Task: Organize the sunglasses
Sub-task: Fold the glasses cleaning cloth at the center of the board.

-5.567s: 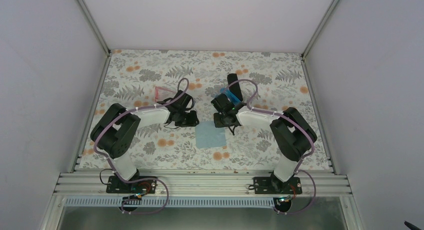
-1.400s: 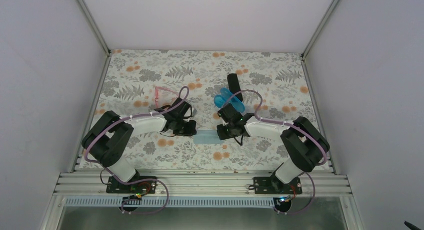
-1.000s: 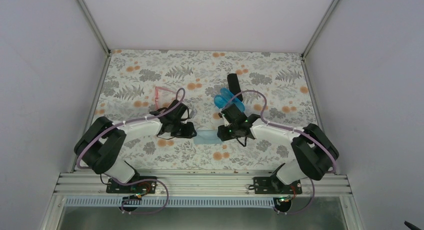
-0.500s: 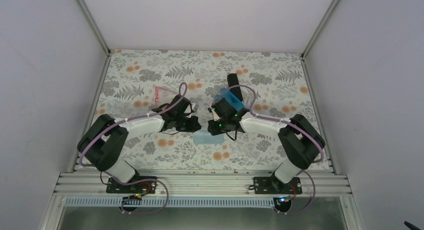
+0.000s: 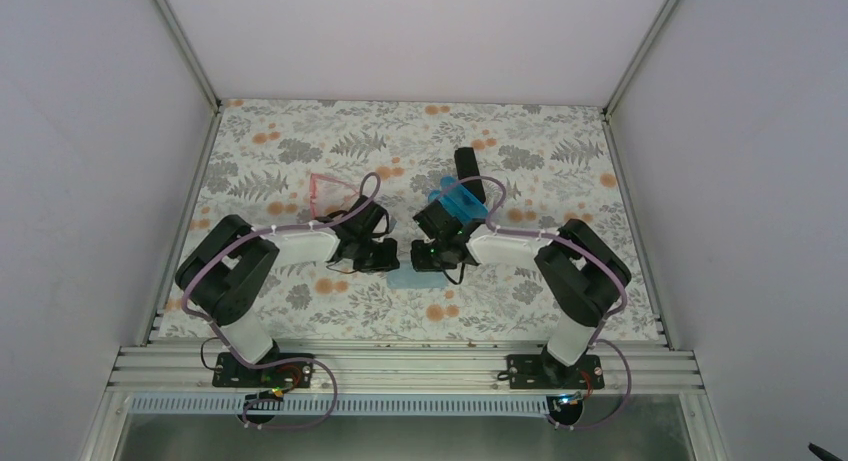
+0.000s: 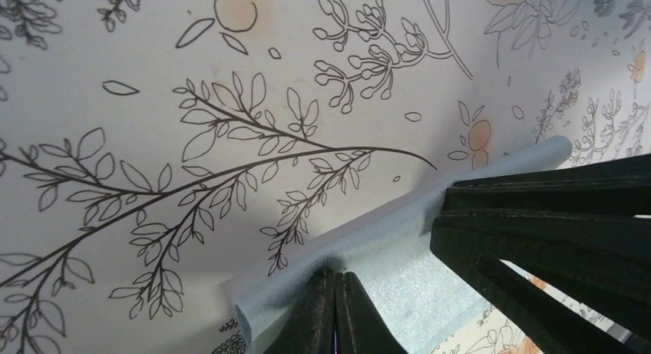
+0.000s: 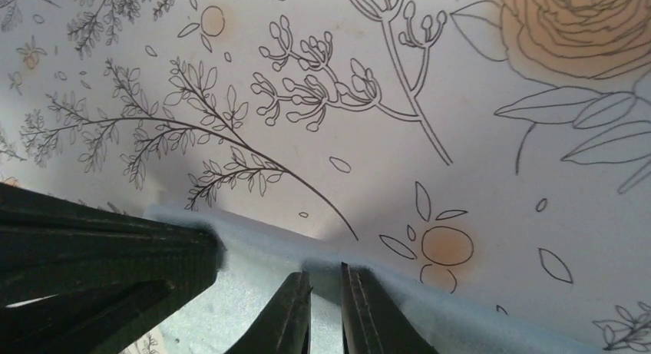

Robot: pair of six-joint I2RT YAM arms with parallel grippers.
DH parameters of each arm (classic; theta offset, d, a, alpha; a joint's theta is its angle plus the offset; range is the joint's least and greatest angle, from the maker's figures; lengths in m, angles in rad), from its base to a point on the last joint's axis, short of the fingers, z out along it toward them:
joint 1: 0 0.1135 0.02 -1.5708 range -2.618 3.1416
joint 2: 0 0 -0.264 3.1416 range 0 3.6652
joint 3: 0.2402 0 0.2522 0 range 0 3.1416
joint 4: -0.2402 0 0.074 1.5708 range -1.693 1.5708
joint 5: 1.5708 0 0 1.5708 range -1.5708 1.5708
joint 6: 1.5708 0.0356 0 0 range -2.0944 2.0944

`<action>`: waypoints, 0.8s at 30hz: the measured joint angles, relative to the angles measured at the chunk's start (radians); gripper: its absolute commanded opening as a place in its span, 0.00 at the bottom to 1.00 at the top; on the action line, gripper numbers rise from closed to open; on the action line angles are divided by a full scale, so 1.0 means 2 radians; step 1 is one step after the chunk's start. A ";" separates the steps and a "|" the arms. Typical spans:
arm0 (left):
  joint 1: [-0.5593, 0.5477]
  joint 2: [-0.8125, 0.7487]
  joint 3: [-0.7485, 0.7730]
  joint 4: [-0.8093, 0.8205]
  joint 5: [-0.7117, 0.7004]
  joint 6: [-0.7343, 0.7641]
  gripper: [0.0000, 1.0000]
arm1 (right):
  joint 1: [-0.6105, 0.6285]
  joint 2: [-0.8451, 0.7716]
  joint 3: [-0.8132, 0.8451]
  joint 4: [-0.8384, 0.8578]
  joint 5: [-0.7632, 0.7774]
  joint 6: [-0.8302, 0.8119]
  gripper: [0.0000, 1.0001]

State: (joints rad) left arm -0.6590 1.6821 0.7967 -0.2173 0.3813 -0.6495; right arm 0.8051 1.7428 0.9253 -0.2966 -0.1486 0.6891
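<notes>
A clear pouch with pink edges lies on the floral table left of centre, beyond my left arm and untouched. A light blue cloth point(image 5: 405, 279) lies folded between both arms. In the left wrist view the left gripper point(image 6: 335, 279) is shut on the cloth point(image 6: 399, 269) at its rolled far edge. My right gripper point(image 7: 325, 276) is opening at the same edge of the cloth point(image 7: 253, 292), its jaws a narrow slit apart with fabric between. Seen from above, the left gripper point(image 5: 387, 253) and right gripper point(image 5: 422, 256) nearly meet tip to tip.
A glossy blue case point(image 5: 460, 199) stands open just beyond the right gripper. Behind it lies a black oblong object point(image 5: 466, 167). Metal frame posts and white walls bound the table point(image 5: 560, 141) on three sides.
Both grippers have come together toward the table's middle and slightly nearer to the bases. The left jaws have closed on the cloth's edge. The pouch and case have not moved.
</notes>
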 measured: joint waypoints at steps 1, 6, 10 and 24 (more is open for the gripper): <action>0.000 0.000 0.001 -0.002 -0.004 -0.005 0.03 | 0.002 0.000 0.000 -0.001 0.007 0.010 0.16; -0.005 0.000 0.008 -0.015 -0.021 -0.018 0.03 | 0.006 -0.007 -0.002 -0.013 0.051 0.043 0.19; -0.006 0.000 0.012 -0.022 -0.029 -0.022 0.04 | 0.006 -0.022 -0.011 -0.035 0.091 0.060 0.26; -0.005 -0.036 0.013 -0.057 -0.043 -0.026 0.31 | 0.010 -0.073 -0.028 -0.154 0.199 0.063 0.50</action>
State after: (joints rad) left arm -0.6697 1.6104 0.8227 -0.3313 0.2955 -0.7006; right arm 0.8246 1.5974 0.8688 -0.6044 0.2501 0.8154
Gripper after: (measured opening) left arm 0.263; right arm 0.455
